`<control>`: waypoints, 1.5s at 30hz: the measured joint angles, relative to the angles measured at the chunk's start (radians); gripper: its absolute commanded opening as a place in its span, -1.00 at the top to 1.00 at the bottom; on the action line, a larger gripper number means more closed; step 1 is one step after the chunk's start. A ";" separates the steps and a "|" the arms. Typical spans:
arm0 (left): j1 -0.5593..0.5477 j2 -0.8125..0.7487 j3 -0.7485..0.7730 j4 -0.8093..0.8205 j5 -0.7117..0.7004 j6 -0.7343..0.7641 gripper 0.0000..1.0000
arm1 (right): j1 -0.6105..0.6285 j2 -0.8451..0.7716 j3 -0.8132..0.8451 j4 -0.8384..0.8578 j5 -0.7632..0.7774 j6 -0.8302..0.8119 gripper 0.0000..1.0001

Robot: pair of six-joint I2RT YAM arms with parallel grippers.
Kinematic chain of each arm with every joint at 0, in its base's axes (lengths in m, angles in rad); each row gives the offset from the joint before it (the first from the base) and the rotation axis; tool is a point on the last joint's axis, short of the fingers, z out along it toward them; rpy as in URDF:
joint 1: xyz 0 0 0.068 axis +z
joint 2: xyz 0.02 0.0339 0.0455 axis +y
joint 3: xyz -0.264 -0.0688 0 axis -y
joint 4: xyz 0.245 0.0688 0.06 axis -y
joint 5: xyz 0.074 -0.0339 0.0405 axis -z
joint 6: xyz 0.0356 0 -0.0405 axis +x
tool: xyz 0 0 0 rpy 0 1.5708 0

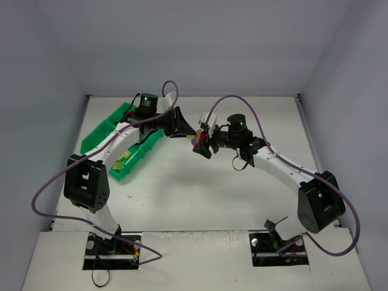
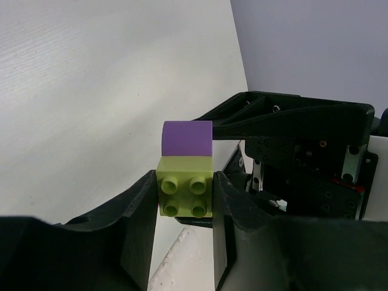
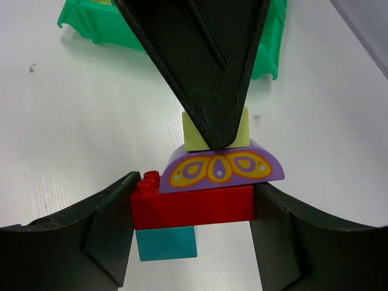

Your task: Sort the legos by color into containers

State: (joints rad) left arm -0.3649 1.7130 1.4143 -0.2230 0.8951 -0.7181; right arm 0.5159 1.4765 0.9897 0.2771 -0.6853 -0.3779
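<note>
**Two arms meet on one stack of bricks above the middle of the white surface [image 1: 200, 200].**

The right end effector [image 3: 193, 206] clamps the red plastic brick [image 3: 194, 207] by its ends, with a cyan plastic brick [image 3: 165, 242] stuck beneath it. A purple arched plastic brick [image 3: 221, 168] printed with an orange butterfly sits on top. Above that sits a yellow-green plastic brick [image 2: 185, 195], and the left end effector [image 2: 185, 194] is closed on its two sides. From the right wrist, that black left finger covers most of the yellow-green brick. The bright green plastic tray [image 1: 97, 136] lies at the left rear, apart from the stack. The left arm [image 1: 112, 142] crosses over it and hides much of it. Small yellow-green pieces [image 1: 123, 162] show in its nearest compartment. Purple cables [image 1: 48, 182] loop beside both arms.
</note>
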 measured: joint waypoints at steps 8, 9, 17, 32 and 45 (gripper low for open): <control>0.106 -0.030 0.002 -0.045 0.040 0.049 1.00 | -0.010 -0.003 -0.033 -0.035 0.017 -0.003 0.88; 0.121 -0.036 0.002 -0.052 0.042 0.056 1.00 | -0.011 -0.003 -0.034 -0.038 0.018 -0.003 0.88; 0.269 -0.164 -0.005 -0.253 -0.233 0.174 0.86 | -0.011 -0.003 -0.034 -0.045 0.021 -0.002 0.88; 0.360 -0.062 -0.135 -0.383 -0.810 0.218 0.15 | -0.011 -0.003 -0.033 -0.053 0.021 -0.002 0.88; 0.318 -0.118 -0.127 -0.367 -0.689 0.240 -0.42 | -0.011 -0.003 -0.032 -0.060 -0.005 -0.007 0.85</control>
State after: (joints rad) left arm -0.0467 1.5948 1.2877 -0.5900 0.2062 -0.4782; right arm 0.5045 1.4731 0.9577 0.2176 -0.6903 -0.3847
